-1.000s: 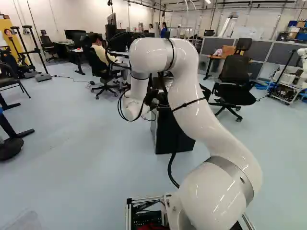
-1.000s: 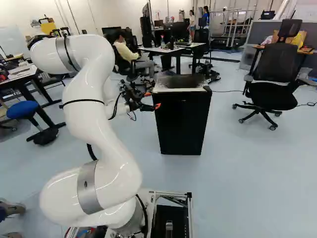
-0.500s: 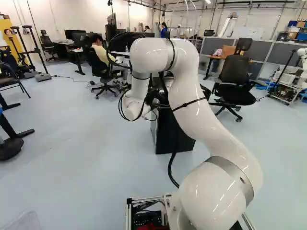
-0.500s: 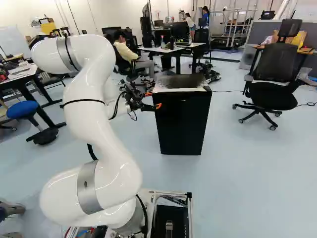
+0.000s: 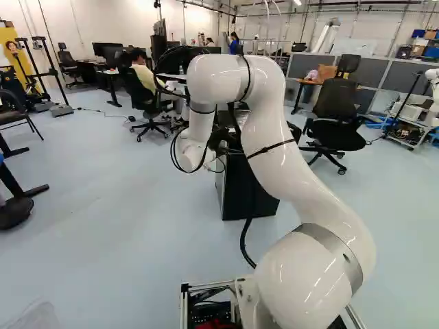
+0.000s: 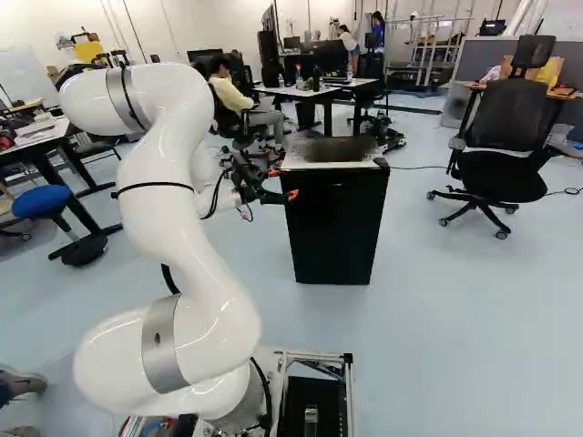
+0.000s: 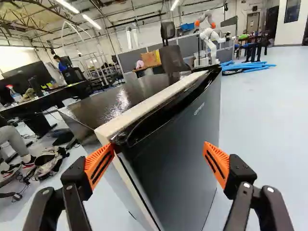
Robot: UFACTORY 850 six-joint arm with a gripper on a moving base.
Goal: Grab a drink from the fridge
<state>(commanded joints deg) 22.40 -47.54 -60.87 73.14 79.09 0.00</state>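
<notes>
Floor (image 6: pixel 474 337), fingers (image 6: pixel 291 195) perhaps at fridge (image 6: pixel 335 232) edge

You have a pale blue-grey floor (image 5: pixel 123 205) and a white wall (image 5: pixel 123 20). Right of your right base view: black office chair (image 6: pixel 501 123), grey partition (image 6: pixel 478 62) behind. Left: blue stool (image 6: pixel 41 201) near a dark-legged table (image 6: pixel 27 151). Your wrist view shows lit strip lights (image 7: pixel 67 6) overhead and a dark-paned window (image 7: pixel 292 10), far wall.
</notes>
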